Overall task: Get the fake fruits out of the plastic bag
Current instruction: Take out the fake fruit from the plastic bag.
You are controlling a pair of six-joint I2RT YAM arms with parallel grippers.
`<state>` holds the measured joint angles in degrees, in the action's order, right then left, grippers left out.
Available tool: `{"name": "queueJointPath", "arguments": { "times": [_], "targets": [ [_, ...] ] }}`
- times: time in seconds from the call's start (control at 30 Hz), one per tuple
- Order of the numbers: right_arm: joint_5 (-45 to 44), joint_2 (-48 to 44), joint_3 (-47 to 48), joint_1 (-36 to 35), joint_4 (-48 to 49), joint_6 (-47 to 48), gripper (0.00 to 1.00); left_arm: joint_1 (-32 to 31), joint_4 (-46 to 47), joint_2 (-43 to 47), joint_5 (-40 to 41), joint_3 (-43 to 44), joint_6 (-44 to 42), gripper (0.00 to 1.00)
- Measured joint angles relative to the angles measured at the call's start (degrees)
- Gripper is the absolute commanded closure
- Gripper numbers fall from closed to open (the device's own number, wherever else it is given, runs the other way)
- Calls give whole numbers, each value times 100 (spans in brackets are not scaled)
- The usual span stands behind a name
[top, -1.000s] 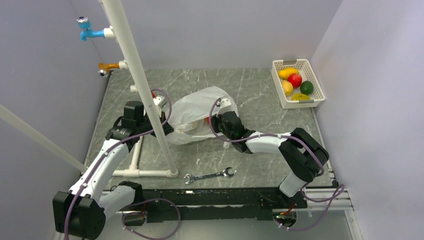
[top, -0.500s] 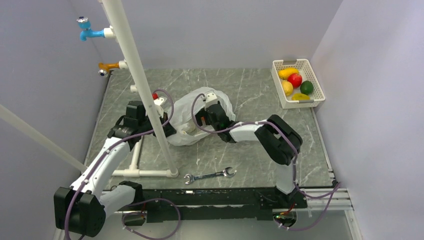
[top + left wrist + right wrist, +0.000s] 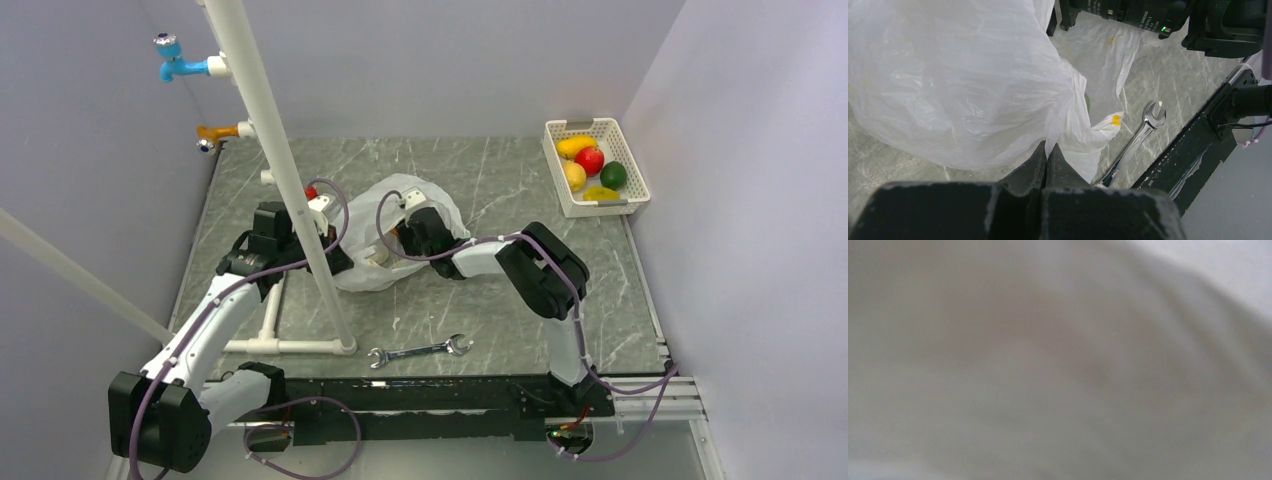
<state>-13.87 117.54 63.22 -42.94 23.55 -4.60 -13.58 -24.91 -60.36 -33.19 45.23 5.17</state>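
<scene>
Two grippers work the plastic bag (image 3: 958, 75): left gripper (image 3: 1047, 150) clenched on its edge, right gripper (image 3: 400, 236) buried inside, grip impossible to tell. Next, likely, it must draw out a fruit.

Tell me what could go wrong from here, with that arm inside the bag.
1. The right wrist view shows only blurred white plastic, so the right arm, its tip buried in the bag, may well pinch film instead of a fruit.
2. The left gripper is shut on just a thin fold of the bag. A pull from inside could slip that fold free or tear it.
</scene>
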Motion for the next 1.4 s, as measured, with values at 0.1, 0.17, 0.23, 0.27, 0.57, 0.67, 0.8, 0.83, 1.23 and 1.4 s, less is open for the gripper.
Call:
{"name": "queueJointPath", "arguments": {
  "times": [0.1, 0.17, 0.23, 0.27, 0.57, 0.67, 0.8, 0.83, 1.23, 1.4],
  "targets": [
    [273, -136, -208, 0, 107, 59, 75, 0, -7, -2, 9, 0, 2, 100],
    [461, -402, -511, -2, 142, 44, 79, 0, -20, -13, 26, 0, 0, 100],
    [614, -739, -787, -11, 166, 35, 81, 0, -31, -42, 55, 0, 0, 100],
    [693, -935, -909, -20, 179, 17, 82, 0, -46, -63, 70, 0, 0, 100],
    [1460, -2103, -1290, -205, 343, -280, 88, 0, -118, -98, 168, 0, 0, 100],
    [1797, -2212, -1464, -278, 339, -452, 89, 0, -125, -96, 243, 0, 2, 100],
    [2194, -2280, -1751, -332, 258, -640, 91, 0, -144, 66, 424, 0, 4, 100],
    [2251, -2284, -1810, -343, 229, -675, 91, 0, -144, 175, 490, 0, 9, 100],
    [2833, -3440, -2280, -520, -173, -767, 96, 2, -177, 332, 1285, 22, 50, 100],
    [3228, -4006, -2280, -531, -149, -785, 98, 0, -236, 302, 1357, 22, 63, 100]
  ]
}}
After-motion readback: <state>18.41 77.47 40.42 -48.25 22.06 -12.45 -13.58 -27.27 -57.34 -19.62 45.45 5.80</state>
